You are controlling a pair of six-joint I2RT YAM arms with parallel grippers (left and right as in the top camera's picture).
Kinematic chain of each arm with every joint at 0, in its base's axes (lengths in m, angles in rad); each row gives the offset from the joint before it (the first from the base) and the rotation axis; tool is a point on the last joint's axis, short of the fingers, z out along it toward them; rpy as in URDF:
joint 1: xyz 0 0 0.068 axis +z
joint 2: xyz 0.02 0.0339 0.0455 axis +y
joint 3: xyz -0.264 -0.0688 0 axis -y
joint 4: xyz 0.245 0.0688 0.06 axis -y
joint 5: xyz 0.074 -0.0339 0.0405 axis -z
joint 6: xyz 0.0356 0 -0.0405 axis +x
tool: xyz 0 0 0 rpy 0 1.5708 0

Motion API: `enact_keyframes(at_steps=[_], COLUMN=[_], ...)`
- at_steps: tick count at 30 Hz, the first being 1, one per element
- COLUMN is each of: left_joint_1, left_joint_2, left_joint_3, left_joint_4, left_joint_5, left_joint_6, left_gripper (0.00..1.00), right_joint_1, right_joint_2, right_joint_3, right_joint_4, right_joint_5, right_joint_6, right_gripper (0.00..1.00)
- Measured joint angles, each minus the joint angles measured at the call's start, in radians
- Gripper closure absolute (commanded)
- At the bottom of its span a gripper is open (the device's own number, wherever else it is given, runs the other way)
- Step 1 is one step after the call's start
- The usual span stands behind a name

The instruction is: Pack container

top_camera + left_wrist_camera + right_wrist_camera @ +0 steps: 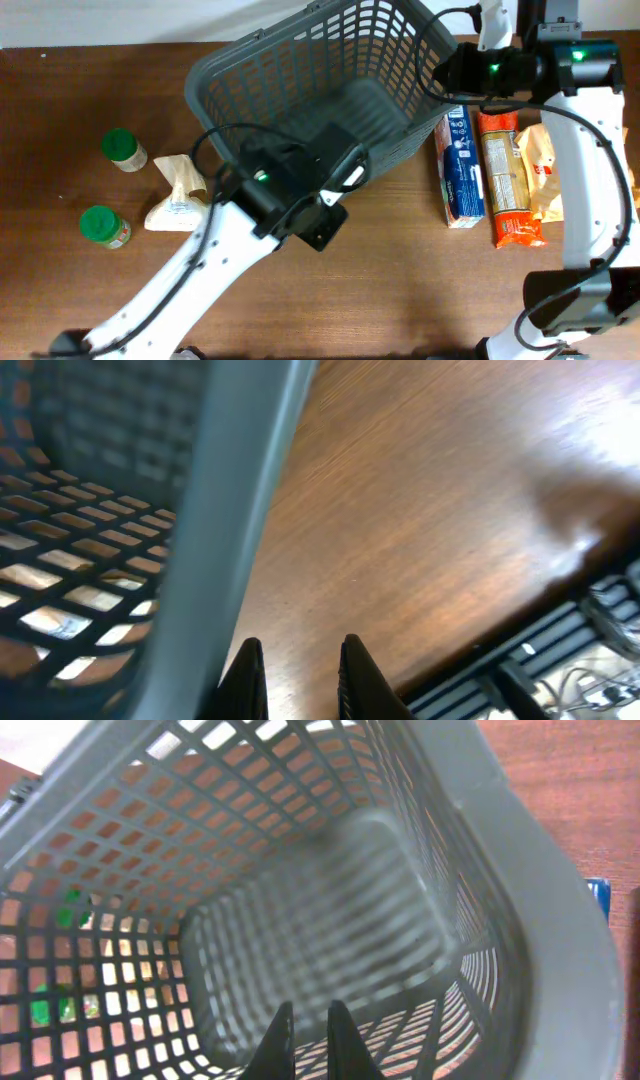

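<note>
Stretched diagonally up from the near left edge of the brown wooden table (pixel 400 290), ending with the left gripper (pixel 300 655) just outside the near rim of the large dark grey lattice-sided plastic basket (pixel 300 70). Fingers slightly parted, pinching nothing. Set upright at the table's far centre. Run up the right side and folded leftward at the far end, with the right gripper (pixel 310 1015) pointing into the basket near its right rim. Fingers narrowly apart, gripping nothing.
</note>
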Motion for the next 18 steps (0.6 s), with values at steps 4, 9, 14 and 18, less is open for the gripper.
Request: enact_keyframes(at_steps=[4,9,14,18], left_joint_1=[0.004,0.075,0.179,0.265], left_joint_2=[0.052,0.061,0.061,0.061], left_joint_3=[0.0,0.0,0.0,0.0], left_joint_4=[0.005,0.007,0.005,0.001], left_joint_5=[-0.052,-0.091,-0.121,-0.136], left_joint_6=[0.001,0.001,0.001,0.001], left_gripper=[0.96,0.96,0.96,0.98], right_joint_1=[0.008,0.028,0.072,0.128], right_joint_2=[0.015,0.017,0.017,0.017], right_joint_3=[0.003,0.015,0.016,0.016], right_joint_4=[-0.05,-0.145,-0.203,-0.232], right_joint_5=[0.011,0.048,0.086,0.125], right_joint_6=[-0.006,-0.016,-0.049,-0.06], right_gripper=[0.96,0.96,0.96,0.96])
